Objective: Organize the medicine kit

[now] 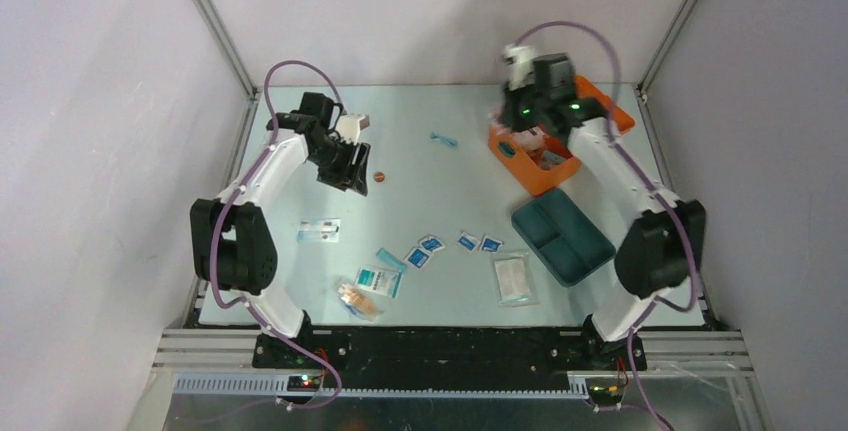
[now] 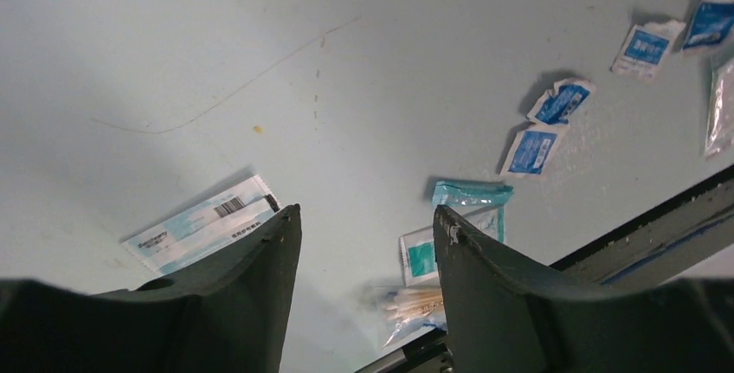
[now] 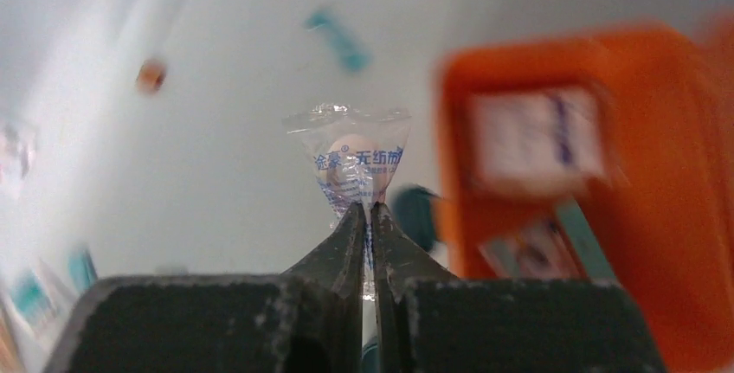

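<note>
The medicine kit, an orange case with its lid open, stands at the back right; in the right wrist view it is blurred, with packets inside. Its dark teal tray insert lies on the table in front of it. My right gripper is shut on a clear packet with blue print, held above the table just left of the case. My left gripper is open and empty, hovering above the table at the back left.
Small blue-white sachets, a clear packet, a teal-white packet, a cotton-swab packet and a white barcode packet lie scattered near the front. A small brown disc and a blue item lie farther back.
</note>
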You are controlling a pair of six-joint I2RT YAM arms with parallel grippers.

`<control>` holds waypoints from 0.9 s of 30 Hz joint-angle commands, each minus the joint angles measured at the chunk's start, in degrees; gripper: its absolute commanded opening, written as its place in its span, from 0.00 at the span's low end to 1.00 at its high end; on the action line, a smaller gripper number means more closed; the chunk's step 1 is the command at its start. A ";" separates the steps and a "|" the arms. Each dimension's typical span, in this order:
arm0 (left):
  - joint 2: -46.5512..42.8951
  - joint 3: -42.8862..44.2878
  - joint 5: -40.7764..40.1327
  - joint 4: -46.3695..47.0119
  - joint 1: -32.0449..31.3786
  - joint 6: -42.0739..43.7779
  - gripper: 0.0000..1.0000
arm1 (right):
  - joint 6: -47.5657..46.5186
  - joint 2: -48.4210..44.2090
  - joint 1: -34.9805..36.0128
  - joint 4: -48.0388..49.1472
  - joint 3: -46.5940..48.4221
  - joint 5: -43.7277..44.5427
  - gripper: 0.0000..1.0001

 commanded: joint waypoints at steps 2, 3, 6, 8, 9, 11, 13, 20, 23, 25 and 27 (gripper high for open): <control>-1.54 2.32 -9.19 0.79 -0.35 -8.35 0.64 | 40.80 -3.97 -7.40 -1.20 -5.36 28.91 0.00; -1.63 2.22 -11.48 0.78 -0.36 -8.76 0.64 | 42.32 -4.43 -8.22 -1.87 -7.08 30.05 0.00; -2.91 -0.34 -15.66 0.69 -0.43 -14.07 0.64 | 46.58 -3.84 -9.14 -3.23 -8.95 29.52 0.00; -3.66 -3.17 -16.45 0.61 -0.57 -15.45 0.64 | 49.12 -2.51 -9.85 -3.98 -8.96 29.89 0.00; -3.70 -4.58 -16.67 0.54 -0.59 -15.60 0.66 | 50.72 -1.56 -10.21 -4.01 -8.79 29.66 0.00; -3.75 -5.69 -16.74 0.49 -0.69 -15.88 0.72 | 52.52 -0.02 -11.05 -3.95 -8.13 29.81 0.00; -3.54 -5.98 -16.21 0.49 -0.78 -15.77 0.77 | 53.36 1.62 -11.53 -3.26 -7.27 29.95 0.00; -2.58 -6.36 -16.71 0.53 -1.76 -14.99 0.89 | 55.10 7.17 -11.64 -4.85 -3.06 29.29 0.16; -2.89 -6.45 -18.56 0.49 -2.30 -15.27 0.96 | 55.20 7.28 -11.68 -5.76 -1.84 29.40 0.26; -3.01 -6.25 -19.58 0.61 -2.61 -15.24 0.99 | 54.50 6.33 -11.78 -5.77 -1.22 29.12 0.29; -2.53 -5.37 -21.01 0.59 -3.04 -15.04 1.00 | 52.18 4.80 -11.86 -4.50 -1.03 28.39 0.32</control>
